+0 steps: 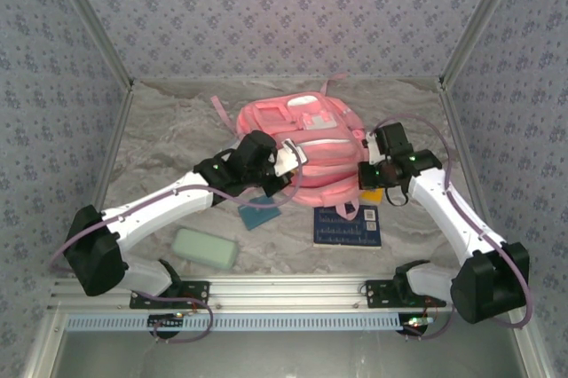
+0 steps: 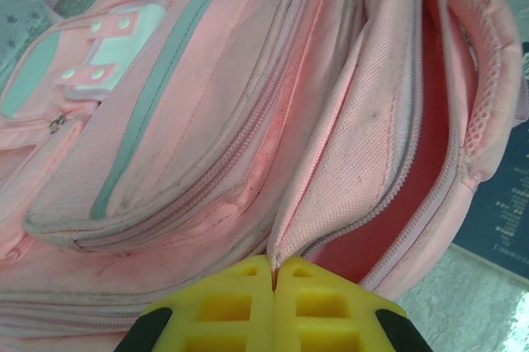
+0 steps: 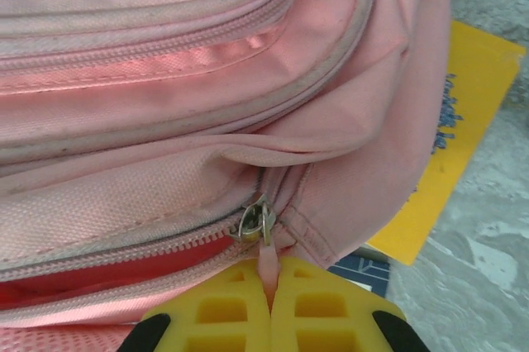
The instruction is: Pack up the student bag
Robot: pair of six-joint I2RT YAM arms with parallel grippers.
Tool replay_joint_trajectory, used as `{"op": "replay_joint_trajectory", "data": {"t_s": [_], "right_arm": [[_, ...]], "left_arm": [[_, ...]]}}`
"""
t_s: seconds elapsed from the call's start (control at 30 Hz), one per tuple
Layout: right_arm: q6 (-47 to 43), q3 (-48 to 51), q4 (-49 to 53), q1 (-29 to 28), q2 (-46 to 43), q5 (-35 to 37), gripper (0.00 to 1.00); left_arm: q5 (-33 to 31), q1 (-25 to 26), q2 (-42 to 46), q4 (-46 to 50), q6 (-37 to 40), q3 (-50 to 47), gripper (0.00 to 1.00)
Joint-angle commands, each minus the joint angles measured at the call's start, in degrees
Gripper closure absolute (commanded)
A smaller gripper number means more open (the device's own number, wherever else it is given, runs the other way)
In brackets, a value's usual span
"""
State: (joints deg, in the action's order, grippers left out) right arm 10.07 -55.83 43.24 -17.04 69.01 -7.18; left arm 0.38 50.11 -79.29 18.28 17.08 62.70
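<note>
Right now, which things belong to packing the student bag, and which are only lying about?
In the job: large soft pink fabric backpack; left gripper, pinching its open rim; right gripper, pinching its pink zip pull.
Also in the job, to be packed: pale green oblong case; small teal flat card; dark blue book; yellow book.
Lying about: nothing.

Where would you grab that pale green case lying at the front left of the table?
Probably grip the green case across its narrow width, near the middle, coming straight down from above. It lies flat on the table, a rounded oblong set slightly askew, with bare table along both long sides for the fingers.
</note>
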Motion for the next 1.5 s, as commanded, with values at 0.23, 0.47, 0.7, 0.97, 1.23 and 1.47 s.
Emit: {"op": "replay_joint_trajectory", "data": {"t_s": [0.23,0.47,0.7,0.97,1.23,1.47], "right_arm": [[16.91,9.08,-15.51,-13.29,-10.18,-11.39,1.00],[25.55,19.35,-32.80,-23.98,-12.55,-7.09,1.00],[24.98,21.32,-38.68,-27.79,-9.72,-6.24,1.00],[24.15,22.87,-41.10,-27.90,-8.90,-7.49,1.00],[23.00,23.87,-41.61,-27.81,-8.98,-9.51,1.00],[22.61,23.84,-40.61,-27.30,-9.42,-9.95,1.00]], "left_arm": [[-1.85,-0.99,8.24,16.91,-7.39,3.39,0.49],[3.21,0.33,12.59,23.11,-8.99,1.84,0.31],[4.43,3.96,6.16,24.16,-3.67,3.31,0.25],[-3.29,5.53,-1.88,18.61,-0.20,4.87,0.27],[-7.24,5.35,-7.20,13.57,1.47,5.76,0.50],[-6.38,5.18,-7.72,12.74,1.82,5.15,0.68]]}}
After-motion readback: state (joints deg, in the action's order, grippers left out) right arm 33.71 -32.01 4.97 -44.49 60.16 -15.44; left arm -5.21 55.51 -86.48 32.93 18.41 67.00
